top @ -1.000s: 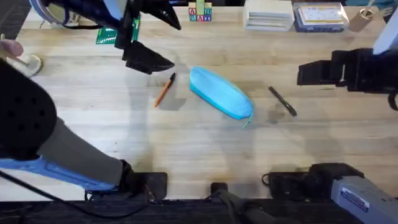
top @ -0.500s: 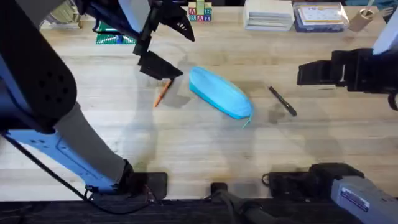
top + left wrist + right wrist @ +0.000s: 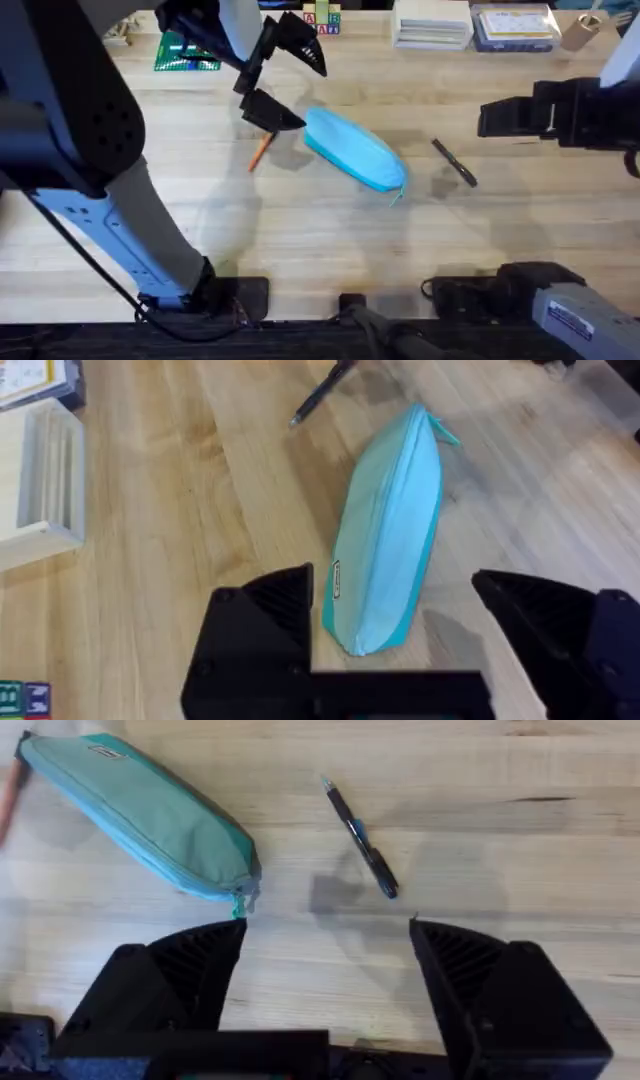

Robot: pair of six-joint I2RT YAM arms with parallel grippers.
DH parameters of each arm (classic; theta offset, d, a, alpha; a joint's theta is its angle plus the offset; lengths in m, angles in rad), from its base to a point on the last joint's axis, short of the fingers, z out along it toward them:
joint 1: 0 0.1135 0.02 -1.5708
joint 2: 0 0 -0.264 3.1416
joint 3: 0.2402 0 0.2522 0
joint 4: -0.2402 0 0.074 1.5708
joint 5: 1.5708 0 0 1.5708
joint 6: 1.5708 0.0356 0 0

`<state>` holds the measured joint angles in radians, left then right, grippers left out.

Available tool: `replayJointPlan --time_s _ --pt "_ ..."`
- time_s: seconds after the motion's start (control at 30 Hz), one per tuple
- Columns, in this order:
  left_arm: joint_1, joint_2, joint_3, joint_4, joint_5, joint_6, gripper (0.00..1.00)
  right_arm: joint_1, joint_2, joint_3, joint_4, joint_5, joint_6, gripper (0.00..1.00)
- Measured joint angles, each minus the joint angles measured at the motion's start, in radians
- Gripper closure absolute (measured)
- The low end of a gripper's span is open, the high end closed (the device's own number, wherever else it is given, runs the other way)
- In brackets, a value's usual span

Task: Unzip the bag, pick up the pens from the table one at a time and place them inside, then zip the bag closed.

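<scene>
The right gripper [image 3: 328, 990] hangs over the table [image 3: 520, 810] with its two black fingers [image 3: 190, 975] spread wide apart and nothing between them. Beyond them the light blue bag [image 3: 140, 815] lies flat on the pale wood, at a slant, its small pull cord [image 3: 239, 904] at the end nearer the fingers. Near that end, apart from the bag, lies a thin dark pen [image 3: 360, 838]. An orange pen [image 3: 14, 782] touches the bag's far end.

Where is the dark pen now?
In the overhead view the dark pen lies on the table right of the light blue pouch, clear of it.
</scene>
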<state>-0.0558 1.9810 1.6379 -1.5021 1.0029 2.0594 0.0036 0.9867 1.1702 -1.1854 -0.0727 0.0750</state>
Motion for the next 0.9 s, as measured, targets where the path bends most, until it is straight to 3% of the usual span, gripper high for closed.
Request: replayJointPlan --time_s 0.43,0.9 --pt "-0.002 0.144 0.000 0.070 0.025 0.000 0.010 0.000 0.000 0.000 -0.008 0.000 0.000 0.005" --pt "-0.002 0.146 0.000 0.101 0.026 0.000 0.009 0.000 0.000 0.000 -0.019 0.000 0.000 0.004"
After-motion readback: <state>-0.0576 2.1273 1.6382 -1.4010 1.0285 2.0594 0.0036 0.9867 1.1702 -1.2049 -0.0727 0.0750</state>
